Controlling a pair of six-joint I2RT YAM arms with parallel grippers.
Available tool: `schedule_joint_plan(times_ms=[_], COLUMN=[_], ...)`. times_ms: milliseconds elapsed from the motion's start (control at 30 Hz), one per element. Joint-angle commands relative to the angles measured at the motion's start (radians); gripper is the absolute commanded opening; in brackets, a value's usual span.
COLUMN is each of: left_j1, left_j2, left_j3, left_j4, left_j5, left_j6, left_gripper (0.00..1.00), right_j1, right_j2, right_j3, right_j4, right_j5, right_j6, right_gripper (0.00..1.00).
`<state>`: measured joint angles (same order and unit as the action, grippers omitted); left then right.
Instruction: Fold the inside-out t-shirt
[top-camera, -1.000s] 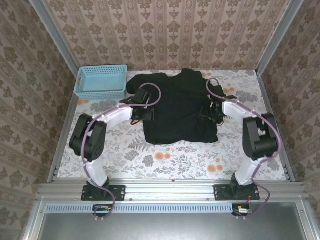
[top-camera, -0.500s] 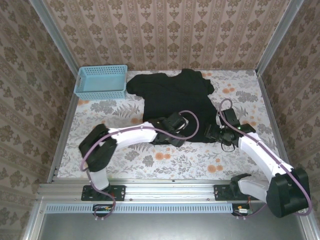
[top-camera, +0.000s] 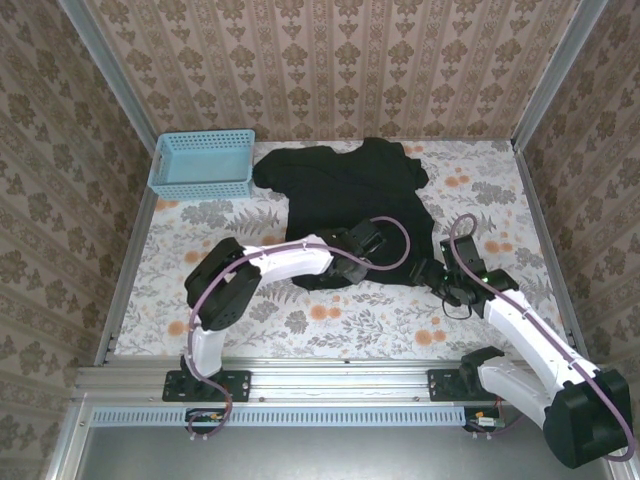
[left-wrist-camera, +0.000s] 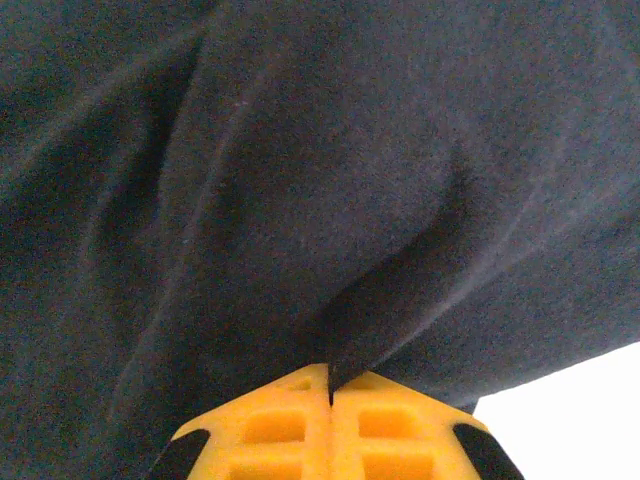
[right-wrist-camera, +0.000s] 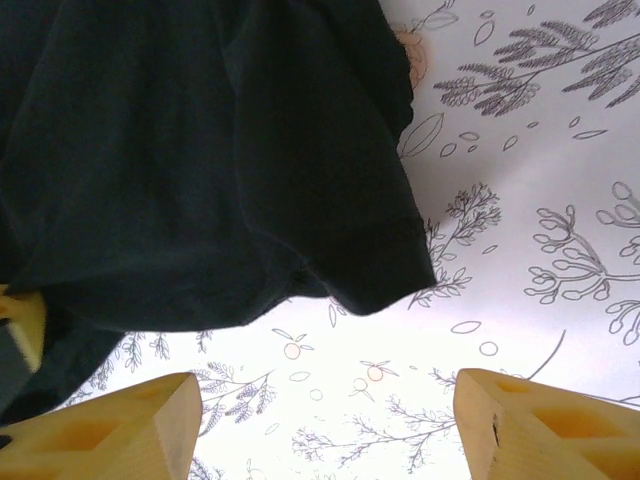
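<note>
**While the left jaws pinch the hem, the right jaws stand open**

Across the floral counter (top-camera: 330, 320) I see the inside-out t-shirt (top-camera: 350, 195) spread flat over the far middle. Its sleeves point to the far side and its hem lies nearest the arm bases. The left sleeve ends just beside the blue basket (top-camera: 203, 163) in the far left corner; I cannot tell whether they touch.

My left arm (top-camera: 285, 262) reaches over to the near hem, left of its middle. The right arm (top-camera: 520, 320) angles in toward the hem's near right corner.

From the left wrist, the left jaws are shut, with a ridge of black cloth (left-wrist-camera: 300, 180) nipped between the yellow pads (left-wrist-camera: 270, 425). From the right wrist, the right jaws stand wide apart with nothing in them. Their fingertips (right-wrist-camera: 130, 420) straddle bare counter just short of the hem corner (right-wrist-camera: 385, 285).

I judge this to be the grasp before the first fold, only half made. Next, the right jaws should advance onto that corner and close. Both sides can then raise the hem evenly and carry it toward the collar.
</note>
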<state>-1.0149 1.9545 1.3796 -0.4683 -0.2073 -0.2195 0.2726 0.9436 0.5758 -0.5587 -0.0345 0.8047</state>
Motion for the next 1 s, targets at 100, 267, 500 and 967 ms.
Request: schedule_joint_plan(times_ms=[100,267,500,967], left_j1=[0.027,0.071,0.103,0.146], left_j2=[-0.215,-0.311,-0.329,-0.363], left_j3=[-0.027,-0.042,-0.012,0.043], left_j4=[0.014,0.047,0.029,0.049], left_j5=[0.017,0.172,0.25,0.38], left_j6=[-0.024,-0.082,-0.102,-0.166], left_gripper=[0.0,0.0,0.0,0.0], right_j1=[0.147,0.3,0.473,0.534], right_j2=[-0.026,-0.014,0.065,0.497], right_j3=[-0.069,-0.166,-0.187,-0.161], right_j4=[0.207,0.517,0.721,1.21], right_j5=[-0.004,0.002,0.143,0.204], right_j6=[-0.008,-0.027,-0.102,-0.164], right_gripper=[0.68,0.68,0.68,0.61])
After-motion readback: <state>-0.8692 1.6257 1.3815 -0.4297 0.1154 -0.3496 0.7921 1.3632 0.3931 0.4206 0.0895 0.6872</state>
